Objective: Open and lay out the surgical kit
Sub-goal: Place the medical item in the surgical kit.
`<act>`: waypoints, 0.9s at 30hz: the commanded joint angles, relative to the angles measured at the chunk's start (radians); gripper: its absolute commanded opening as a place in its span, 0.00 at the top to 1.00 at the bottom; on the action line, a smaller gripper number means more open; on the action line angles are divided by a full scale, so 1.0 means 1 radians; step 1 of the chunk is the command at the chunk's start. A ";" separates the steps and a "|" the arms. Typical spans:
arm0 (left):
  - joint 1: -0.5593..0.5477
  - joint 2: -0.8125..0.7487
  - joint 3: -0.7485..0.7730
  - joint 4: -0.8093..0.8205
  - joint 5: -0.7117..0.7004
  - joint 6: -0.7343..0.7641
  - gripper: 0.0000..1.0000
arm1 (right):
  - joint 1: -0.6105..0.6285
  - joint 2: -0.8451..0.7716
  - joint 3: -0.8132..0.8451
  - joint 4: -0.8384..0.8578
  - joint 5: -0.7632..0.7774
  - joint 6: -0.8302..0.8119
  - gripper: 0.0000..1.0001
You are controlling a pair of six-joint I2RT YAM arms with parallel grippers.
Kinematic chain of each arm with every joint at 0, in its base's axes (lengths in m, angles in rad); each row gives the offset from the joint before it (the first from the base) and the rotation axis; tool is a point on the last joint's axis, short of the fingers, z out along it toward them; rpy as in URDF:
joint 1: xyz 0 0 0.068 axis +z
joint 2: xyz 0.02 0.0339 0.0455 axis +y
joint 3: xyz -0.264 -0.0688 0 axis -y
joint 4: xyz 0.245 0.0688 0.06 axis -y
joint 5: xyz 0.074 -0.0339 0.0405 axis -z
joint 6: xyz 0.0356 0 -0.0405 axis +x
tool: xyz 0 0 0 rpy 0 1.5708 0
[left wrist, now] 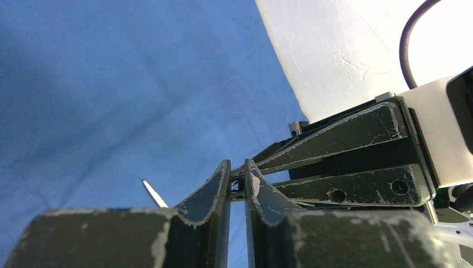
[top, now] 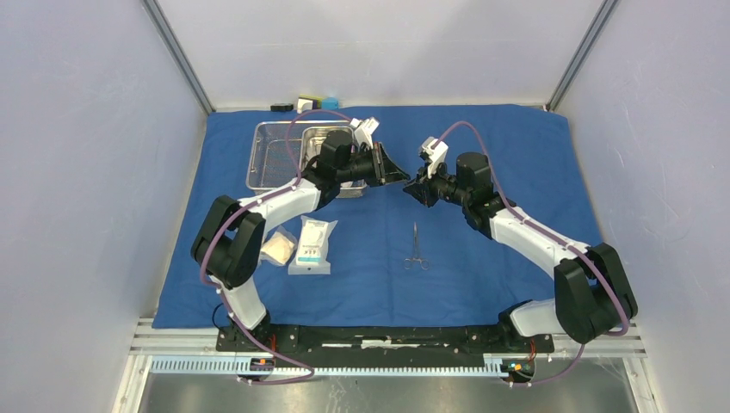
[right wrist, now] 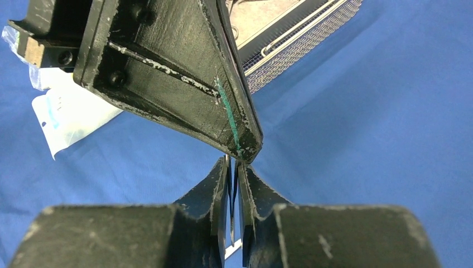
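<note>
Handover above the blue cloth (top: 482,258): left gripper (left wrist: 237,167) and right gripper (right wrist: 234,167) both pinched narrow, apparently on 1 slim instrument (right wrist: 232,212). Confirm your right hold before loosening left; lay it beside the scissors (top: 416,248).

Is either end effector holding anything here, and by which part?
A slim steel instrument, pinched edge-on in the right end effector and also in the left end effector, its pointed tip sticking out. Which part each grips cannot be told.
</note>
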 commanded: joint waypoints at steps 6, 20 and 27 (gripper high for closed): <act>0.009 -0.026 0.051 -0.039 -0.021 0.120 0.55 | -0.002 -0.088 -0.054 0.035 0.100 -0.026 0.96; 0.125 -0.144 0.144 -0.301 -0.117 0.508 0.07 | -0.031 -0.275 -0.260 -0.281 0.429 -0.072 0.99; 0.148 -0.144 0.087 -0.358 -0.161 0.541 0.03 | -0.122 -0.316 -0.339 -0.368 0.384 0.052 1.00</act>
